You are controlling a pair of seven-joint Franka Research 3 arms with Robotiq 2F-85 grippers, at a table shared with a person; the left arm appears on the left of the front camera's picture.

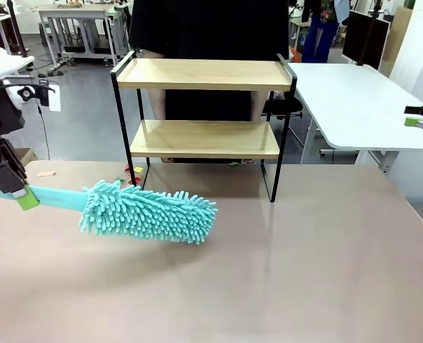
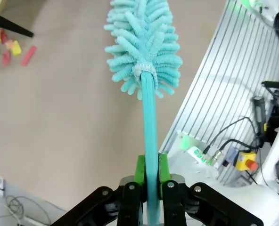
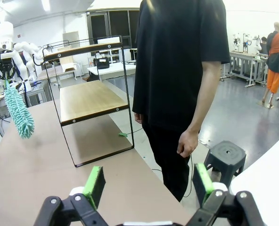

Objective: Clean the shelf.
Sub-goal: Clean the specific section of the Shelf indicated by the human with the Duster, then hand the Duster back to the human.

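shelf (image 1: 205, 107) upright | left claw (image 2: 149, 172) pointing down, clamping duster (image 1: 148, 211) | right claw (image 3: 148, 184) agape, maybe idle

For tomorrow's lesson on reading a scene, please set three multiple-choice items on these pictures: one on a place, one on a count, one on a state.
1. Where is the fluffy head of the duster?
A. On the shelf's top board
B. Over the brown table, in front of the shelf
C. On the floor

2. How many wooden boards does the shelf have?
A. One
B. Two
C. Four

3. How do the jaws of the left gripper stand?
A. Wide open, holding nothing
B. Closed on the shelf's frame
C. Closed on the duster's handle

Answers: 1 B, the head hangs above the table, short of the shelf. 2 B, an upper and a lower board show. 3 C, the green pads clamp the turquoise handle in the left wrist view.
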